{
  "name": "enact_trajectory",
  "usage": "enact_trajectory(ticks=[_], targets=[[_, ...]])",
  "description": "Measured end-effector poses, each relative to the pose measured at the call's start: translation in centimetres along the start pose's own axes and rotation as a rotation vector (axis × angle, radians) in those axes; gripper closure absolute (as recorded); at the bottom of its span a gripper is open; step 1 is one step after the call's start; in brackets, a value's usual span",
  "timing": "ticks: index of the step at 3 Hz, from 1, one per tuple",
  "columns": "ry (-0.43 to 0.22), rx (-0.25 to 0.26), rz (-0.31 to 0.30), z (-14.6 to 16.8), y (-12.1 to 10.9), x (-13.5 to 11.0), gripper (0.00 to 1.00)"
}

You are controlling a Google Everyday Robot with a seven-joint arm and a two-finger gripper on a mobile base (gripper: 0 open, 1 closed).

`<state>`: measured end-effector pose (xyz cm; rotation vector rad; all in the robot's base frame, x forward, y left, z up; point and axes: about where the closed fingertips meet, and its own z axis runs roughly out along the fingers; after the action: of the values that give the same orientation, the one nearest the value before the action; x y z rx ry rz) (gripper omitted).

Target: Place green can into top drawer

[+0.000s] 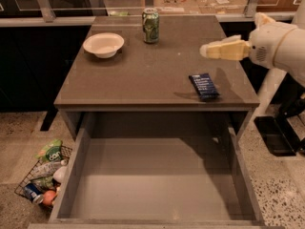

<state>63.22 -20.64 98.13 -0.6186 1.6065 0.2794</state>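
The green can (151,26) stands upright at the far edge of the grey-brown table (143,75), right of a bowl. The top drawer (152,180) is pulled open below the table's front edge, and its flat grey floor is bare. My gripper (207,50) is at the right, above the table's right side, pointing left toward the can. It is well to the right of the can and nearer than it, not touching it. It holds nothing that shows.
A white bowl (103,44) sits on the table at the far left. A dark blue packet (204,86) lies near the right front edge, below my gripper. A wire basket (43,178) of litter stands on the floor left of the drawer.
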Motion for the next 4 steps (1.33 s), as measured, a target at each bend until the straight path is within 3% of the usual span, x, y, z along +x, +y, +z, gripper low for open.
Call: enact_trajectory(ticks=[1,2,3,4], targets=[[-0.046,-0.013,0.127,6.7,1.7,1.4,0.0],[-0.1,-0.014,0.213,12.7,3.2,1.2,0.0],[-0.146,-0.06,0.27,20.1,5.7,-0.7,0.0],[-0.146,-0.066,0.268,20.6,6.1,-0.8,0.0]])
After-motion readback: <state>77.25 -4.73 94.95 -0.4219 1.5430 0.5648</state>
